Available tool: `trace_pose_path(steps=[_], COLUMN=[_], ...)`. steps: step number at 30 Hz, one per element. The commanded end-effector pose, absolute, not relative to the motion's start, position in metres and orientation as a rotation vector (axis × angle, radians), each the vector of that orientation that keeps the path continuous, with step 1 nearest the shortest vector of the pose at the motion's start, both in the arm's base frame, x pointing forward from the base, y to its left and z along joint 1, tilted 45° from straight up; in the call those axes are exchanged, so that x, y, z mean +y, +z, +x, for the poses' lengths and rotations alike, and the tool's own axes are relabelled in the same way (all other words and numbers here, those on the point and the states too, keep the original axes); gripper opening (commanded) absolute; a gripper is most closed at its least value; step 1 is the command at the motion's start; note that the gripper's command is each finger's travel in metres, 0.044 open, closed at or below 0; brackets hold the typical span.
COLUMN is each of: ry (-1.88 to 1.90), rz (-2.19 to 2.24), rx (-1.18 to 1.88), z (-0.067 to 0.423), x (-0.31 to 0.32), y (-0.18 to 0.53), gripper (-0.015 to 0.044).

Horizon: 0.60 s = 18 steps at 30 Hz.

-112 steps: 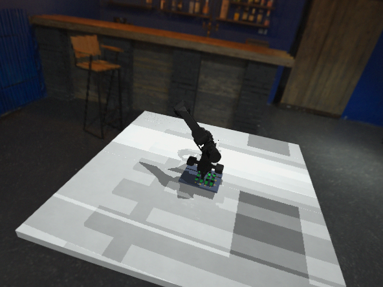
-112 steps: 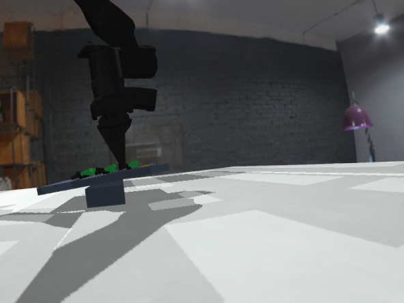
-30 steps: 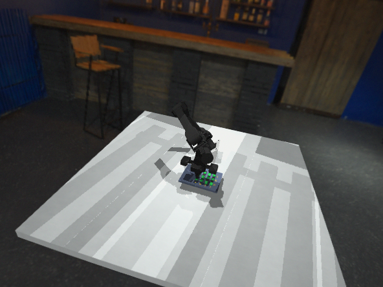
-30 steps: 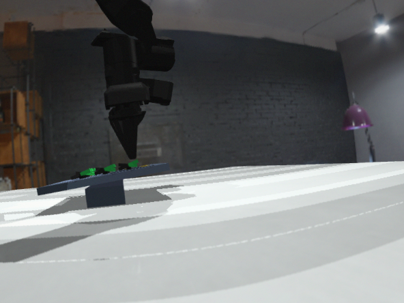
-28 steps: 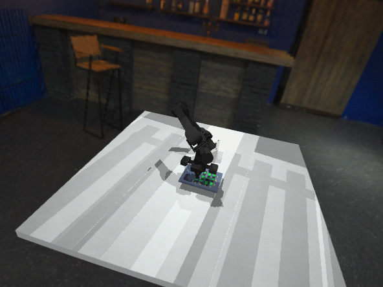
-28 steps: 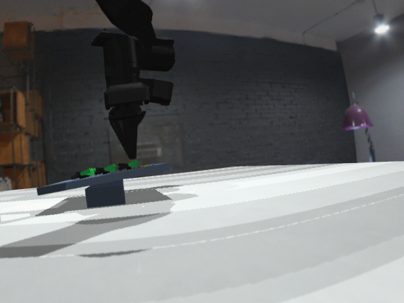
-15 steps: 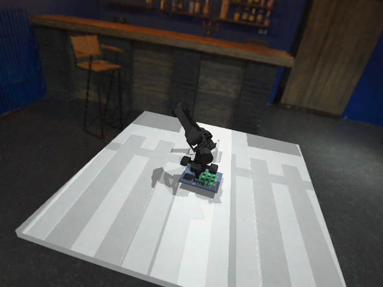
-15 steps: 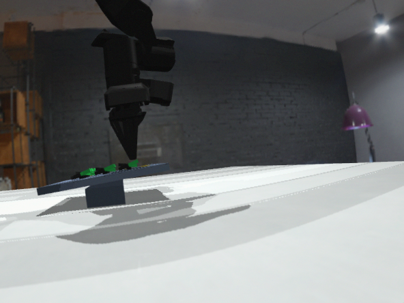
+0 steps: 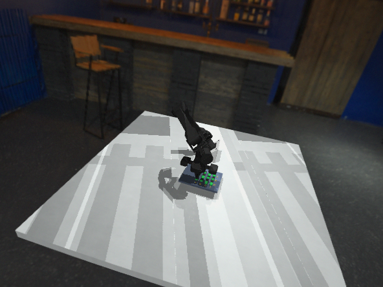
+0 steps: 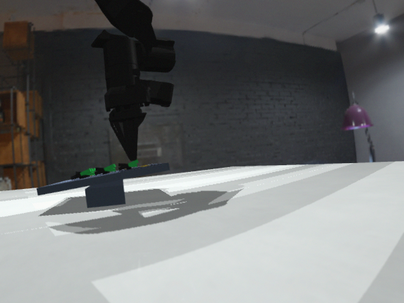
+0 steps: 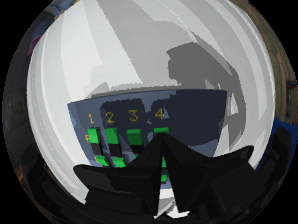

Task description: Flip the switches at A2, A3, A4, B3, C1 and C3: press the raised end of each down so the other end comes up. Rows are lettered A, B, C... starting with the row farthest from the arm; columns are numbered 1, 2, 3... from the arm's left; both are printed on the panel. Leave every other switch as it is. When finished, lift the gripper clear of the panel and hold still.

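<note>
Gripper [image 10: 131, 157], fingers pressed together and empty, tip down on a green rocker switch [image 10: 132, 164] at the far edge of the tilted dark-blue switch panel [image 10: 102, 181]; panel on its block foot on the grey-striped table [image 10: 239, 222], near the table's middle.

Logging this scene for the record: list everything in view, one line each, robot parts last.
Table: one, grey-and-white striped, mid-room.
Panel: one, dark blue, mid-table, raised on a block.
Switches: several, green, in rows on the panel; exact count unclear.
Bar counter: one, wooden top, behind the table.
Stool: one, wood and black metal, at the counter.
Bottles: several, on shelves above the counter.
Lamp: one, purple, far right in the exterior view.
Arm: one, black, over the panel.
Gripper: one, black, shut, tip at a switch.
</note>
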State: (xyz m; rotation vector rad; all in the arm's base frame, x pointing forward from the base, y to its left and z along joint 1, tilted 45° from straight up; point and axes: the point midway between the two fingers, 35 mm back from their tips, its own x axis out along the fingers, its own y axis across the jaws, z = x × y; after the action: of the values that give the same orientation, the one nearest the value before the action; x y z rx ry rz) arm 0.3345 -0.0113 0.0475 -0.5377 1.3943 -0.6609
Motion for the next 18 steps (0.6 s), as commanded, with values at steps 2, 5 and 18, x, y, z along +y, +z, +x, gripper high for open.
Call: trace_pose_path(steps=[2, 5, 18], ry=[-0.662, -0.662, -0.662], rz=[-0.544, -0.544, -0.544], rx=[1.395, 1.395, 1.395], z=[0.3343, 0.3344, 0.3345], x=[-0.0130, -0.0132, -0.0145], y=[0.0461, 0.0459, 0.0447], gripper=[0.0000, 0.0000, 0.0000])
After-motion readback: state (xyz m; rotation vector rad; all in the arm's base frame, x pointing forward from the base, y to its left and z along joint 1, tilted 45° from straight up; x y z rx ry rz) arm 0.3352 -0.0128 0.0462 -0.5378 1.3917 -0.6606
